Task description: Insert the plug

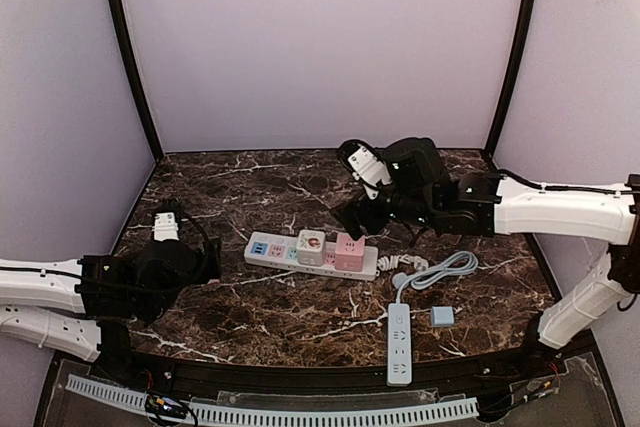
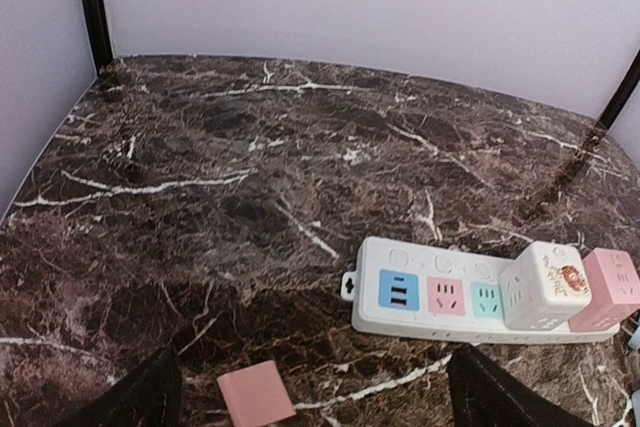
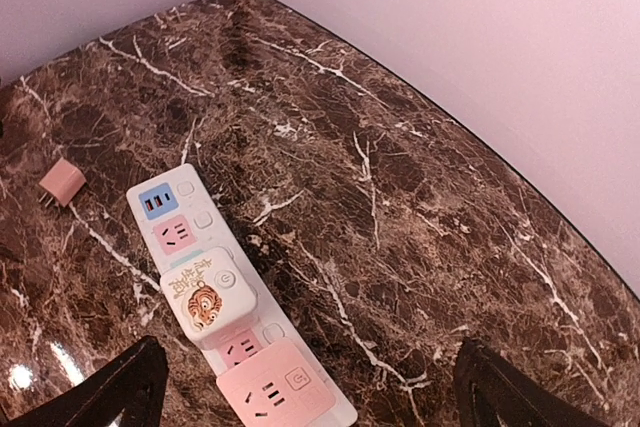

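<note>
Counter (image 1: 250,182) of dark marble w/ white veins, lilac walls (image 1: 320,47) round it. Mid-counter lies a white power strip (image 1: 262,259), long side running L to R. Its sockets are coloured: blue USB block (image 2: 397,291) at the L end, then a pink socket (image 2: 446,296), then a green socket (image 2: 486,300). Next along, a white cube adapter (image 1: 311,246) sits plugged into the strip. Its face carries a tiger cartoon w/ a few characters beside it, too small to read, plus a round button. Past a pink socket on the R, the pink cube plug (image 1: 349,252) is seated upright at the strip's R end, w/ a socket face and a small square button on top; no brand legible.

R gripper (image 1: 352,215) hovers just behind that pink cube, jaws spread wide, nothing btwn them. Both fingers (image 3: 120,387) are clear of the cube in the wrist view. L gripper (image 1: 207,263) hovers near the strip's L end, apart from it, jaws also wide open and empty. On the counter below them lies a small pink plug (image 2: 256,393), loose, prongs out to one side, touching neither finger.

Nearer the front edge is a second white strip (image 1: 399,343), slim, pointing front to back. A grey cable (image 1: 440,271) is looped by the first strip's R end. A small blue-grey block (image 1: 441,316) rests just R of the slim strip. No print readable on either.
</note>
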You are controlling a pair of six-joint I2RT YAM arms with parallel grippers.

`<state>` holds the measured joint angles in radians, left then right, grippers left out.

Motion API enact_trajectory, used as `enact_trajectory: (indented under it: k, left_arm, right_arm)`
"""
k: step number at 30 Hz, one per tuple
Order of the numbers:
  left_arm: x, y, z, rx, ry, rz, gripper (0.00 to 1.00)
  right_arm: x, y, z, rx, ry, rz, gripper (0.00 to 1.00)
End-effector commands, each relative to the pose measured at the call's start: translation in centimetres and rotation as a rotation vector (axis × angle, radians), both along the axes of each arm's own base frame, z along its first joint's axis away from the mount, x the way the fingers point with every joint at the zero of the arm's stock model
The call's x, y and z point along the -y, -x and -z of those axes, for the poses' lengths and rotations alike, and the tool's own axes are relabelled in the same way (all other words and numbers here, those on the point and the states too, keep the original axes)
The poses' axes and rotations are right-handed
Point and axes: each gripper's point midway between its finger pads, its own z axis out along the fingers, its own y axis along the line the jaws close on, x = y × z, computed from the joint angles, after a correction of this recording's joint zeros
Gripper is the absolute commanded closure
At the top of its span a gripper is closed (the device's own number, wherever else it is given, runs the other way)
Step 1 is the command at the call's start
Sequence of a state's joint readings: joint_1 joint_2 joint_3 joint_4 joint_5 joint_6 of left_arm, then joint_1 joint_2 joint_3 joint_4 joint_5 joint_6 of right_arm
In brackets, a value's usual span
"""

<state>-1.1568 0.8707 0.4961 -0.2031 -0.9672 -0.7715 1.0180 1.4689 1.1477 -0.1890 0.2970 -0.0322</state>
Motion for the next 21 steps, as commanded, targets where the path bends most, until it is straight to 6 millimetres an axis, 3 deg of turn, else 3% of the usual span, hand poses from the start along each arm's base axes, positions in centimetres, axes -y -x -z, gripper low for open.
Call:
enact_trajectory:
  k: [1, 10, 14, 17, 21]
  left_arm:
    - [-2.3, 2.3, 4.2, -0.199, -0.074, -0.006, 0.09]
    - [-1.3, 3.4, 7.3, -0.347, -0.087, 0.005, 0.12]
    - [-1.1, 2.7, 8.8, -0.386, -0.132, -0.029, 0.12]
    - [0.0, 1.9, 11.0, -0.475, -0.055, -0.001, 0.16]
    - [0.3, 0.5, 12.3, -0.510, -0.036, -0.028, 0.19]
  right_arm:
    - [1.7, -0.5, -3.2, 0.008, -0.266, 0.142, 0.01]
    - [4.2, 1.5, -3.0, -0.035, -0.360, 0.139, 0.01]
    - [4.5, 2.4, -2.3, -0.071, -0.371, 0.122, 0.01]
    - [4.6, 2.8, -1.6, -0.087, -0.369, 0.108, 0.01]
    - [5.1, 3.1, -1.3, -0.084, -0.368, 0.110, 0.01]
